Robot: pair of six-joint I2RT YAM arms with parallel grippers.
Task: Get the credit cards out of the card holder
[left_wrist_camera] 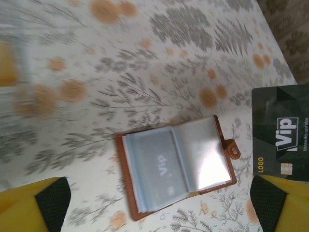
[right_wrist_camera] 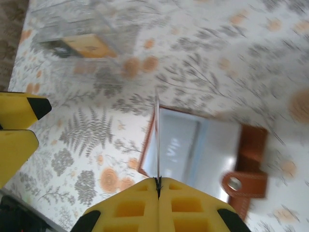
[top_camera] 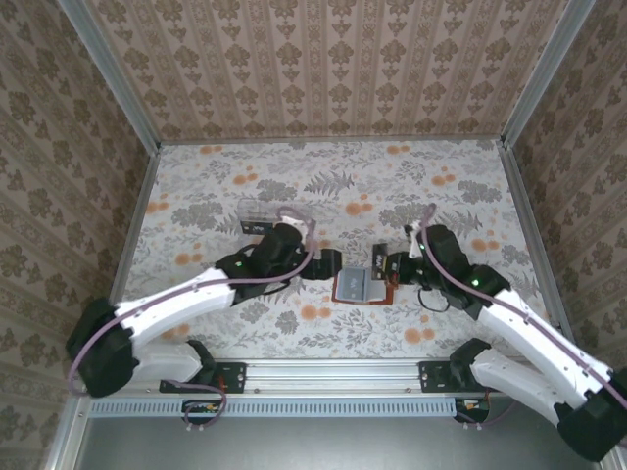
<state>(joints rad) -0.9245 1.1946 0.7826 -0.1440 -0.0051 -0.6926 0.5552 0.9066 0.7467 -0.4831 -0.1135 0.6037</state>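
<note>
Tightly closed, the right gripper [right_wrist_camera: 158, 186] pinches a thin dark grey plastic credit card [left_wrist_camera: 280, 133] by one edge, just beside the open reddish-brown leather card holder [left_wrist_camera: 176, 169] lying flat; the left gripper [top_camera: 327, 265] hangs wide open above it, bare flowered tabletop [left_wrist_camera: 145, 72] round its edges.

The table [top_camera: 392, 176] offers open passage beyond the card holder [top_camera: 360, 287] and on its near side. The left fingers [left_wrist_camera: 26, 208], spread wide, crowd its left edge. A dark card [top_camera: 379, 258], pinched upright in the right fingers [right_wrist_camera: 130, 205], blocks its right. A clear box [top_camera: 269, 213] stands beyond-left, apart.
</note>
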